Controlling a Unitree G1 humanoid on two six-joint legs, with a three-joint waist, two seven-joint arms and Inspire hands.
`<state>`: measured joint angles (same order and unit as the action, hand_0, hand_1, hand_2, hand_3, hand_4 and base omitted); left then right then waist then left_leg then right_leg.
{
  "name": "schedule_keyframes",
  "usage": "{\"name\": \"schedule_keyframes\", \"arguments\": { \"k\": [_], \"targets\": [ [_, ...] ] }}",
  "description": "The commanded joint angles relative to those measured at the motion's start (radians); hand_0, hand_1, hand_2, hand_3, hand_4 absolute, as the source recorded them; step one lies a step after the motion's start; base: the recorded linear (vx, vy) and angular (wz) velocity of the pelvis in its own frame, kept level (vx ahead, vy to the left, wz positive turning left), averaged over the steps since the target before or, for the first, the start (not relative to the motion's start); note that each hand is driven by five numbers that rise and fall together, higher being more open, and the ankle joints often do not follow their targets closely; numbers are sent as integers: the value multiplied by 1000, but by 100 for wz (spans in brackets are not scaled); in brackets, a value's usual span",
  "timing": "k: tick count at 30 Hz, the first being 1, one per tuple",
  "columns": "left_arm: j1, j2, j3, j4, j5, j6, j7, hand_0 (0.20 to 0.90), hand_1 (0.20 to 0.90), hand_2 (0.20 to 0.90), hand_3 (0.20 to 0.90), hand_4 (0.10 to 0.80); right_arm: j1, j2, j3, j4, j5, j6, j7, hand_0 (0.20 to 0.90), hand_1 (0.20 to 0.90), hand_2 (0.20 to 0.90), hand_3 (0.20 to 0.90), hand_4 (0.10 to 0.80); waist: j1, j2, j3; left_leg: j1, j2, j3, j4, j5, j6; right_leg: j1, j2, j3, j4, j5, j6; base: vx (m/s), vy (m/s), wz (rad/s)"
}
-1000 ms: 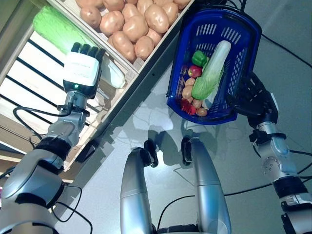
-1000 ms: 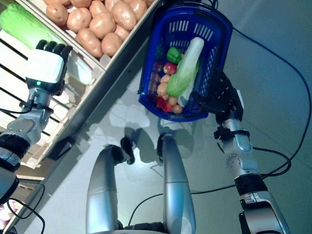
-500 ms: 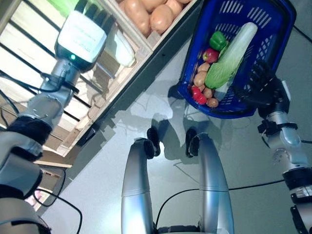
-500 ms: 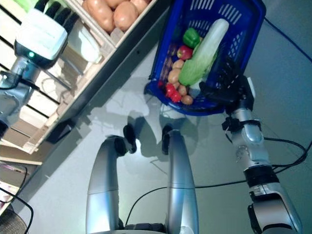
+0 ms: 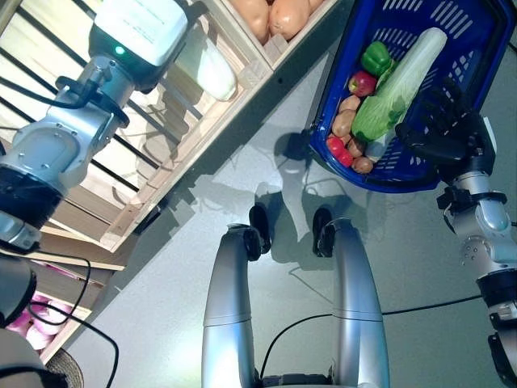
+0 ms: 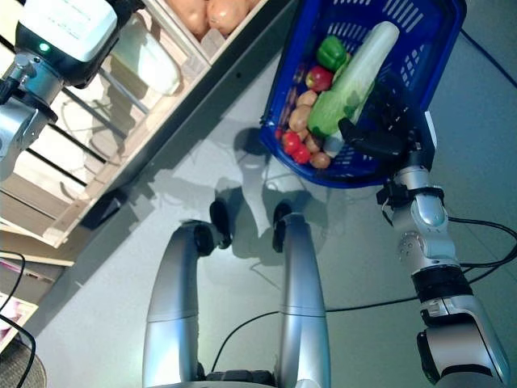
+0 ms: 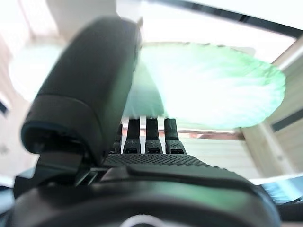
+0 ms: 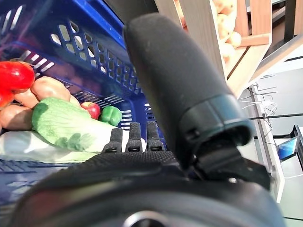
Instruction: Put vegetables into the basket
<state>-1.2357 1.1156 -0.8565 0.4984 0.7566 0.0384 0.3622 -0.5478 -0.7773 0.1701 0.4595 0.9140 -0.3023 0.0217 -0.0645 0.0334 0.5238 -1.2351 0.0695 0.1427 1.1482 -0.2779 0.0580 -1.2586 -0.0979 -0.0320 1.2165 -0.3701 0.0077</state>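
The blue basket (image 5: pixel 483 48) stands on the floor at the upper right. In it lie a long pale-green cabbage (image 5: pixel 401 83), a green pepper (image 5: pixel 374 58), a red round fruit (image 5: pixel 362 82), potatoes (image 5: pixel 346 123) and small red vegetables (image 5: pixel 338 149). My right hand (image 5: pixel 444 129) is at the basket's near rim, fingers straight and empty; the basket's inside shows past them in the right wrist view (image 8: pixel 130 137). My left hand (image 5: pixel 141 28) reaches into the wooden stand at the upper left. Its straight fingers (image 7: pixel 147 137) point at a pale green cabbage (image 7: pixel 218 90) just ahead, holding nothing.
The slatted wooden stand (image 5: pixel 174 153) runs diagonally across the left side, its dark base edge (image 5: pixel 266 101) close to the basket. Grey floor lies between the stand and the basket.
The camera has shifted, moving the whole scene up and right. My left hand has barely moved in the stand. The right hand stays by the basket rim.
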Motion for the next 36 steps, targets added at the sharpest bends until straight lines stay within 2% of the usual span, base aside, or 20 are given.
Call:
{"name": "schedule_keyframes", "arguments": {
  "k": [1, 6, 11, 17, 24, 29, 31, 36],
  "targets": [
    [54, -35, 34, 298, -56, 64, -33, 300, 300, 300, 300, 400, -30, -29, -102, -89, 20, -143, -27, 900, 900, 900, 900, 800, -53, -5, -4, 56, -6, -18, -16, -68, -2, 67, 9, -64, -82, 95, -44, -12, -3, -13],
    [84, -53, 65, 323, -45, 67, 27, 300, 300, 300, 300, 400, -26, -12, -107, -96, 4, -138, -24, 900, 900, 900, 900, 800, -54, -12, -4, 87, 3, -13, -16, -73, -4, 98, 7, -70, -86, 91, -46, -4, 2, -9],
    [115, -55, 101, 322, -54, 32, 141, 300, 300, 300, 300, 400, -8, 0, -108, -92, 11, -146, -15, 900, 900, 900, 900, 800, -52, -19, -4, 140, 14, -6, -24, -79, -8, 150, 8, -74, -103, 88, -45, 0, 2, -1],
    [149, -42, 126, 312, -47, -15, 189, 300, 300, 300, 300, 400, 17, 20, -105, -90, 11, -155, -7, 900, 900, 900, 900, 800, -50, -25, -4, 257, 29, 14, -63, -84, -14, 260, 7, -81, -146, 83, -43, 25, -1, -3],
    [179, -21, 146, 316, -63, -46, 182, 300, 300, 300, 300, 400, 37, 34, -105, -83, 5, -152, 6, 900, 900, 900, 900, 800, -51, -25, -4, 361, 28, 25, -89, -91, -18, 360, -1, -84, -173, 75, -44, 42, -7, -3],
    [216, -9, 161, 304, -73, -29, 94, 300, 300, 300, 300, 400, 51, 34, -116, -78, 5, -130, 6, 900, 900, 900, 900, 800, -51, -20, -8, 386, 21, 28, -88, -99, -17, 383, -14, -89, -166, 65, -46, 35, 2, 2],
    [231, -10, 167, 301, -96, -6, 38, 900, 900, 900, 900, 800, 52, 38, -117, -76, 4, -123, 8, 900, 900, 900, 900, 800, -51, -17, -8, 386, 20, 29, -83, -101, -15, 382, -16, -89, -160, 62, -47, 0, 0, 0],
    [257, -18, 164, 301, -101, 36, -113, 900, 900, 900, 900, 800, 49, 49, -103, -79, -6, -110, -3, 900, 900, 900, 900, 800, -49, -15, -8, 404, 16, 31, -96, -103, -14, 398, -23, -93, -165, 57, -43, 15, -9, 3]
  ]
}}
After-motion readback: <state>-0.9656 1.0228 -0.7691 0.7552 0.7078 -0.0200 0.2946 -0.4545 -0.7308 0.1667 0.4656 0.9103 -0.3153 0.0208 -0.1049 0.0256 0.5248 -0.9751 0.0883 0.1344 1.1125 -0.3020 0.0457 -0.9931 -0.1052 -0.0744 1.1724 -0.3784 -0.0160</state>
